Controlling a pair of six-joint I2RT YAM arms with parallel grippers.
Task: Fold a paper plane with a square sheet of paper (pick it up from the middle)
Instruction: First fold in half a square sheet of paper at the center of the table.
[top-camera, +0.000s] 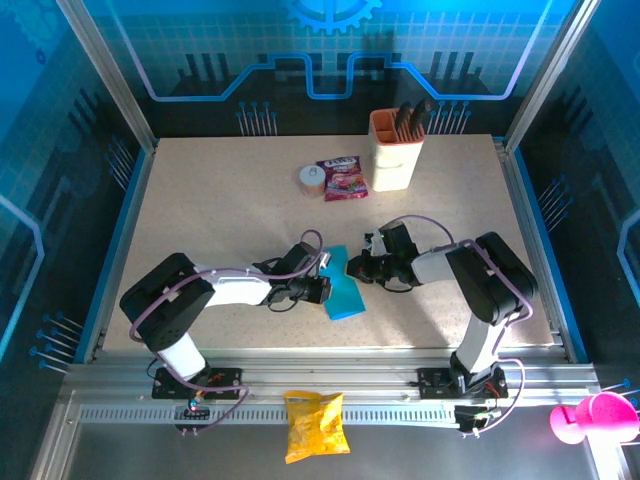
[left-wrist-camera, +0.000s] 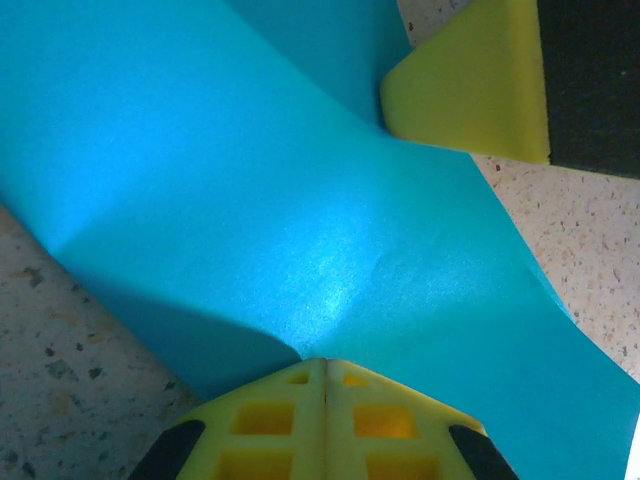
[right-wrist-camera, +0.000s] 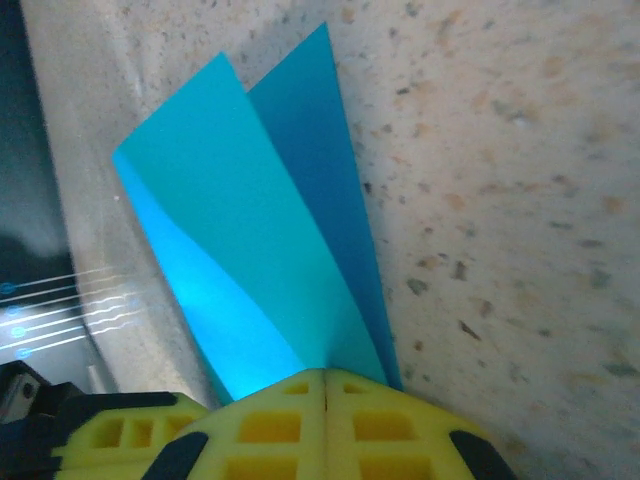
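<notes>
The square sheet of paper (top-camera: 345, 292) is cyan-blue and sits bent and partly folded over at the table's near middle, between my two grippers. My left gripper (top-camera: 326, 288) reaches in from the left and is shut on the sheet's edge. In the left wrist view the paper (left-wrist-camera: 280, 190) spreads out from the closed gripper (left-wrist-camera: 325, 362). My right gripper (top-camera: 357, 268) comes in from the right and is shut on the sheet too. In the right wrist view two layers of the paper (right-wrist-camera: 255, 235) fan up from its closed tips (right-wrist-camera: 325, 373). The paper plane is not formed.
At the back stand a beige holder cup (top-camera: 396, 150) with dark tools, a pink-red snack packet (top-camera: 342, 178) and a small tape roll (top-camera: 312, 179). A yellow snack bag (top-camera: 315, 425) lies on the front rail. A pink object (top-camera: 595, 417) sits at the lower right.
</notes>
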